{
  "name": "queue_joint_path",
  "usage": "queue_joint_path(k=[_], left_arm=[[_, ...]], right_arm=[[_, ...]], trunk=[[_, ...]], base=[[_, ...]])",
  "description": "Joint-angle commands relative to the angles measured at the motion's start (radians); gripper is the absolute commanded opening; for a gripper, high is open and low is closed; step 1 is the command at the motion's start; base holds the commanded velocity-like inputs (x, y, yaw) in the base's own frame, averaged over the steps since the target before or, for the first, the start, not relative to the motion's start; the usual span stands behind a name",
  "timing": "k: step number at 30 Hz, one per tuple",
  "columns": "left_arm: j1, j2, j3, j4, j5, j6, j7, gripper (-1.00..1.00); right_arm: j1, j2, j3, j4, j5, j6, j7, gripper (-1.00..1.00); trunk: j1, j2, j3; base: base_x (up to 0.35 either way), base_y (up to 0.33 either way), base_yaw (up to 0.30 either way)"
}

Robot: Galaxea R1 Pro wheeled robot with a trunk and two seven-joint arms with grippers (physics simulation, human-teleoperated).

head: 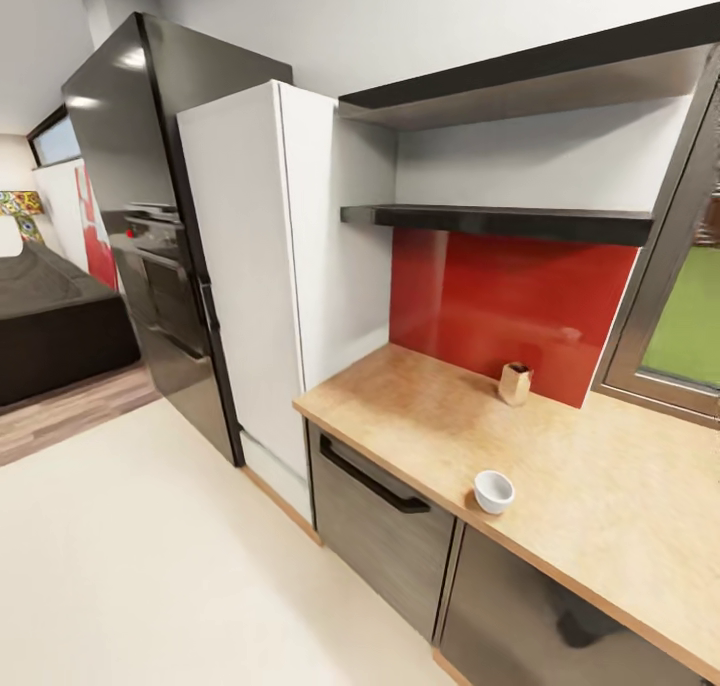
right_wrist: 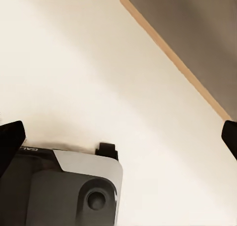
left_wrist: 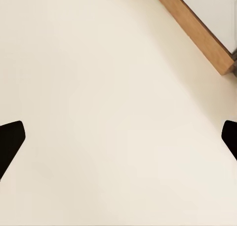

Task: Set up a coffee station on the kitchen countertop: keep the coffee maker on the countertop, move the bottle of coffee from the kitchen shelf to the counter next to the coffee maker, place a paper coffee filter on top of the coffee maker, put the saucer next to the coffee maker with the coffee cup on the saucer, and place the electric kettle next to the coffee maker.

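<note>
The kitchen countertop (head: pixel 420 416) runs along the right of the head view, above dark grey cabinet fronts. A small white coffee cup (head: pixel 493 490) stands near its front edge. Further back, against the red splashback, a tan paper coffee filter (head: pixel 515 383) stands upright. The dark kitchen shelf (head: pixel 500 222) hangs above the counter, with a second slab (head: pixel 530 66) higher up; I see that slab from below, but the lower shelf about edge-on, with nothing standing on it. My left gripper (left_wrist: pixel 118 142) is open over bare floor. My right gripper (right_wrist: pixel 118 142) is open too, above the floor and my own base (right_wrist: pixel 64 186).
A tall white cabinet (head: pixel 260 266) and a black fridge-oven column (head: pixel 150 216) stand left of the counter. A window (head: pixel 680 316) is at the right. A wooden plinth (left_wrist: pixel 197 31) edges the cabinets. Cream floor (head: pixel 150 566) spreads in front; a dark sofa (head: pixel 50 316) sits far left.
</note>
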Motion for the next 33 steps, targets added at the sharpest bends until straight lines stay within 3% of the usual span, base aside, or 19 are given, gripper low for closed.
queue_joint_path(k=[1,25,33], left_arm=[[0.0,0.0,0.002,0.0,0.01,0.003,-0.01,1.0],[0.0,0.0,0.002,0.0,0.01,0.001,-0.01,1.0],[0.001,0.0,0.002,0.0,0.01,0.002,-0.01,1.0]], right_arm=[[-0.001,0.0,0.008,-0.001,-0.009,0.004,0.001,1.0],[-0.001,0.0,0.008,-0.001,-0.009,0.004,0.001,1.0],[-0.001,-0.002,0.008,-0.001,-0.01,0.004,0.001,1.0]], trunk=[[0.001,-0.001,-0.001],[0.001,-0.001,-0.001],[0.001,-0.001,-0.001]], base=[[0.285,0.231,-0.264],[0.283,0.229,-0.264],[0.124,0.094,-0.264]])
